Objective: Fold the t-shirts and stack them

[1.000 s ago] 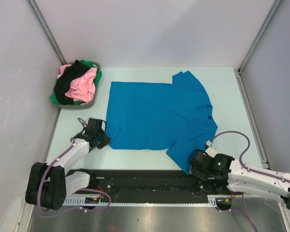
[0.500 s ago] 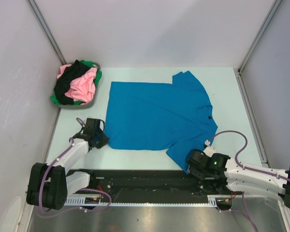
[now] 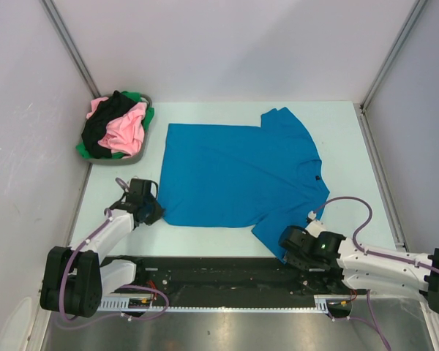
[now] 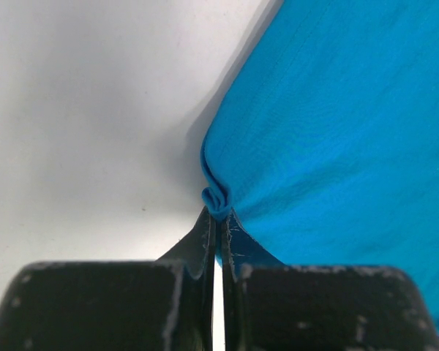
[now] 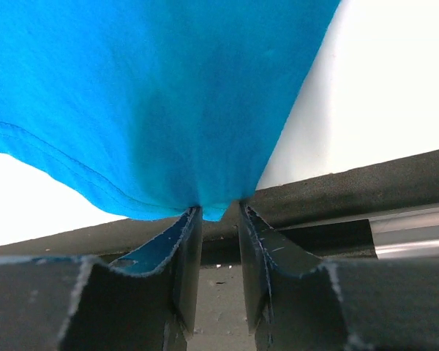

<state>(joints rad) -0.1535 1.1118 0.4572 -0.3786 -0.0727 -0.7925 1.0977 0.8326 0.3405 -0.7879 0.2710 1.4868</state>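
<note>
- Pale table [image 3: 344, 139] surface, enclosed by grey walls, is being used as the folding area.
- The blue t-shirt [image 3: 234, 172] is being presented flat at the centre of the table, with its neck toward the right side and one sleeve pointing at the near edge.
- The pink t-shirt [image 3: 128, 128], the black t-shirt [image 3: 102, 124] and the green t-shirt [image 3: 143, 99] are being held, unfolded, in the grey basket [image 3: 110, 157] at the far left, well apart from the work.
- The near hem corner is being pinched by the left gripper [image 3: 158, 212]; its jaws are pressed together on a small bunch of blue cloth.
- The tip of the near sleeve is being straddled by the right gripper [image 3: 282, 247]; its jaws are standing a narrow gap apart, with the cloth tip at their mouth, so no firm clamp is being shown.
- Step judged in hand: the near edge is being secured at two points ahead of the first fold. No folded stack is being shown yet.
- Next move, as judged: a full clamp on the sleeve is being called for first. After that, both corners are to be lifted evenly and carried toward the far edge, so that the cloth is not being dragged or twisted.
</note>
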